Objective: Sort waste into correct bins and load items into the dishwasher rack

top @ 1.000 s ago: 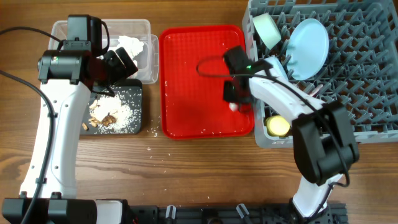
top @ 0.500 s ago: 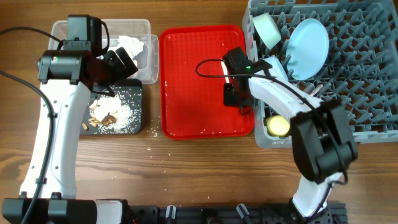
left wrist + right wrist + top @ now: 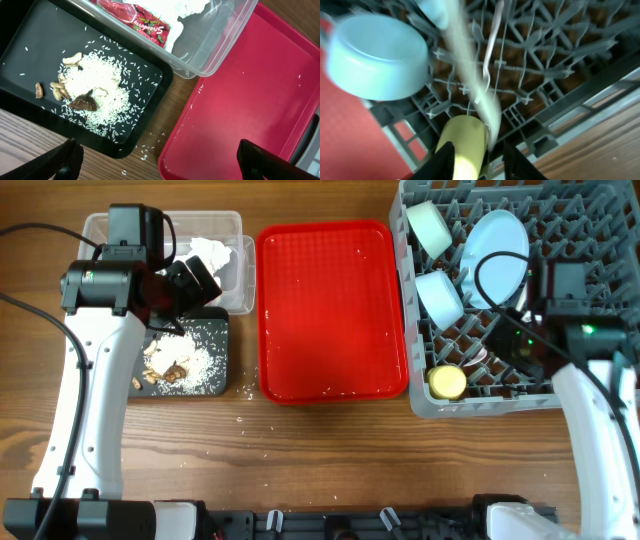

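My left gripper (image 3: pixel 190 280) (image 3: pixel 160 167) is open and empty above the black tub (image 3: pixel 215 320) of rice scraps (image 3: pixel 95 90), next to the clear tub (image 3: pixel 100 220) holding tissue (image 3: pixel 215 252) and the red-and-white wrapper (image 3: pixel 140 25). My right gripper (image 3: pixel 500 350) (image 3: pixel 479 160) hangs over the grey rack (image 3: pixel 590 330), fingers apart. A blurred white utensil (image 3: pixel 470 75) ends between the fingertips, near the right one, without being pinched. The yellow cup (image 3: pixel 447 382) (image 3: pixel 462 137) is just beyond. The light blue bowl (image 3: pixel 440 295), plate (image 3: pixel 500 245) and pale green bowl (image 3: pixel 430 225) stand in the rack.
The flat red tray (image 3: pixel 330 310) lies between the tubs and the rack, with a few grains on it. Loose rice grains lie on the wooden table (image 3: pixel 150 150) by the black tub. A second thin white utensil (image 3: pixel 492 45) rests in the rack lattice.
My right arm has left the red tray and swung right over the rack. The small white thing under it on the tray is gone. The left arm has not moved.
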